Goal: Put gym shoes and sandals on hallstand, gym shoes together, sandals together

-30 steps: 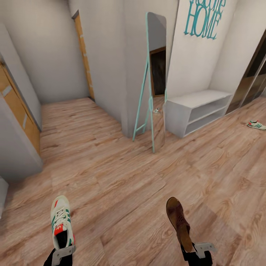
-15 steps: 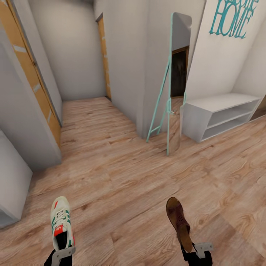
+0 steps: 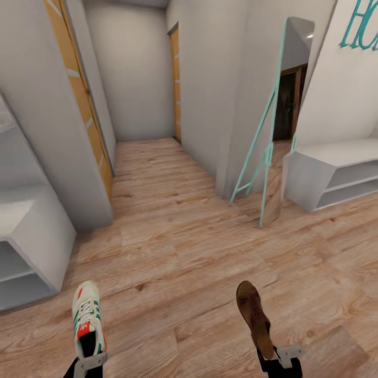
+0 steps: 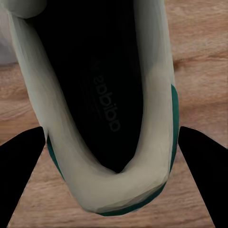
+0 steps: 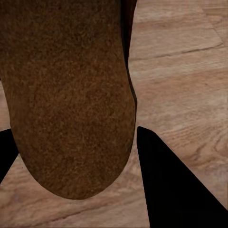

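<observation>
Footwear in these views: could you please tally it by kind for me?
Gym shoe: 1, held by the left gripper at its heel
Sandal: 1, held by the right gripper at its heel
Total: 2

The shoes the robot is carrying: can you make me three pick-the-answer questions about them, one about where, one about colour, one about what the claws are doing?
1. Which claw has the sneaker?
A. left
B. right
C. neither

2. What colour is the sandal?
A. teal
B. white
C. brown

3. What are the claws doing?
A. both hang open
B. each is shut on a shoe
C. one is open

Answers:
1. A, the sneaker sticks out from the left claw.
2. C, it looks brown in the head view and the right wrist view.
3. B, the right claw grips the sandal's heel and the left grips the sneaker's heel.
</observation>
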Motion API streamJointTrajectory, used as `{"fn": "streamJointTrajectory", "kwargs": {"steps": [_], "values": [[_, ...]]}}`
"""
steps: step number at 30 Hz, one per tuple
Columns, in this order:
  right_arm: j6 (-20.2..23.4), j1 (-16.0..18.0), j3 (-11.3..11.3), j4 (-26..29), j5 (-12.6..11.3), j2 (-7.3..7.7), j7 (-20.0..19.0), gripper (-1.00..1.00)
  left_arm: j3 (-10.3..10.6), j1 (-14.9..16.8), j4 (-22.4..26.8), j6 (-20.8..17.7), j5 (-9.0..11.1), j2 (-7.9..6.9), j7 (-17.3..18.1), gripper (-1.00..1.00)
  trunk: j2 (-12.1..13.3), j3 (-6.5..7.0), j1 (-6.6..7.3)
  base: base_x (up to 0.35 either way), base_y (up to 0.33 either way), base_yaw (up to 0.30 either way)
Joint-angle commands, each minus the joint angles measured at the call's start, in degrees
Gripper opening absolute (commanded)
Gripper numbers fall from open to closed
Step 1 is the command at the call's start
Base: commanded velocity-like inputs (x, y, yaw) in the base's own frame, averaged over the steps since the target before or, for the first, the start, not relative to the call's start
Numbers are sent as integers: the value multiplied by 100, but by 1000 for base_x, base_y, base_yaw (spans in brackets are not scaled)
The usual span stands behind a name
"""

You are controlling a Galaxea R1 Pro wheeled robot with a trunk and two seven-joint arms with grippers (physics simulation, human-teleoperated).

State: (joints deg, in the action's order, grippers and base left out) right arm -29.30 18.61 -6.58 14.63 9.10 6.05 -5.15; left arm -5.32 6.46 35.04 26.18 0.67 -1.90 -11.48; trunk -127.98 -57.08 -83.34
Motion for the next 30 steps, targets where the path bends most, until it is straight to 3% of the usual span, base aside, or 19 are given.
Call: {"fn": "streamJointTrajectory", "kwargs": {"steps": [1,30], "values": [[-14,2,-50,-1,22,-1,-48,-100,9,4,-6,19,4,-1,-21,-100,-2,-2,1,0,168,279],[-12,2,-47,-4,22,-6,-48,-100,11,4,-6,19,12,5,-16,-100,-2,66,1,0,300,279]]}}
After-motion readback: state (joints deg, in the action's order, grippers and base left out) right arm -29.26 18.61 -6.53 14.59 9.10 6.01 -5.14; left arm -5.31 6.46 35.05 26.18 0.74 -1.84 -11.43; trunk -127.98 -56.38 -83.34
